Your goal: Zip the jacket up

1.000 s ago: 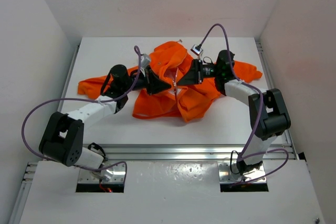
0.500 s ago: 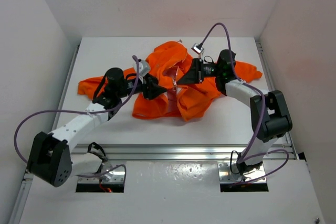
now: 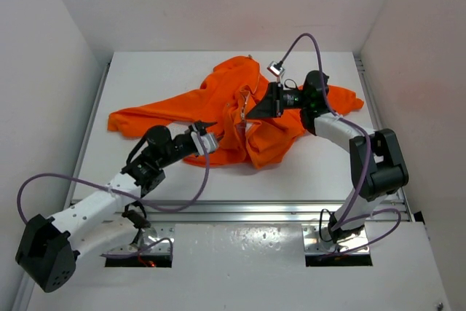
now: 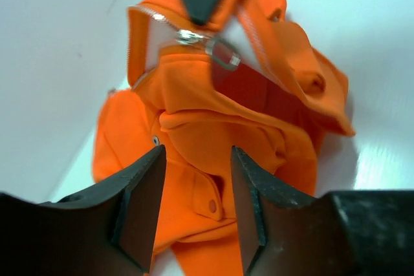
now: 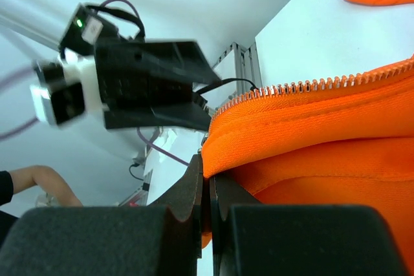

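From above, the jacket (image 3: 218,103) lies crumpled mid-table (image 3: 145,78). The right gripper (image 3: 249,112) sits on its front and the left gripper (image 3: 212,140) hovers at its near hem. Left wrist: jaws parted and empty, with the zipper pull (image 4: 223,54) beyond them. Right wrist: jaws closed, pinching jacket fabric beside the zipper teeth (image 5: 323,82).

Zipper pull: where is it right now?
Left wrist view, upper centre: the zipper pull lies on the jacket, just below the right gripper that pinches the fabric.

Left fingers (image 4: 139,205) apart, right fingers (image 5: 189,192) closed
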